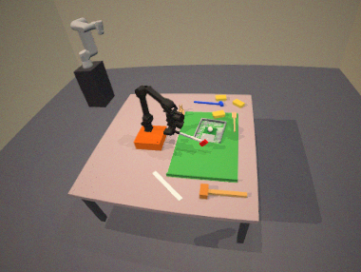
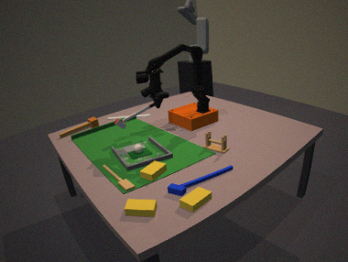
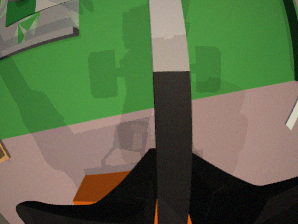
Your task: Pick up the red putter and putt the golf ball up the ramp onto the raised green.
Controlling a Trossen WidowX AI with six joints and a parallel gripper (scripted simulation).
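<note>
- The pincer [image 1: 176,131] [image 2: 158,103] [image 3: 165,153] is clamped on the dark grip end of the putter [image 1: 191,137] [image 2: 137,113] [image 3: 172,95].
- The putter is long and thin. It points out from the pincer over the green mat [image 1: 206,163] [image 2: 93,143] [image 3: 240,35], with its red head [image 1: 203,143] [image 2: 120,123] at the far end.
- The white ball [image 1: 210,128] [image 2: 138,147] is inside the grey walls [image 1: 197,129] [image 2: 165,149] [image 3: 62,36], on or right at the edge of the small dark green patch. I can't tell if it is rolling.
- The ball is farther out than the pincer, past the red head and up the ramp [image 1: 207,138] [image 2: 125,150] from it. Of the two arms, just this black one is near enough to reach it.
- I think the hit is done and the job is almost over.
- Next, the arm should keep the head back and let the ball stop. A new poke could bump it off the green.
</note>
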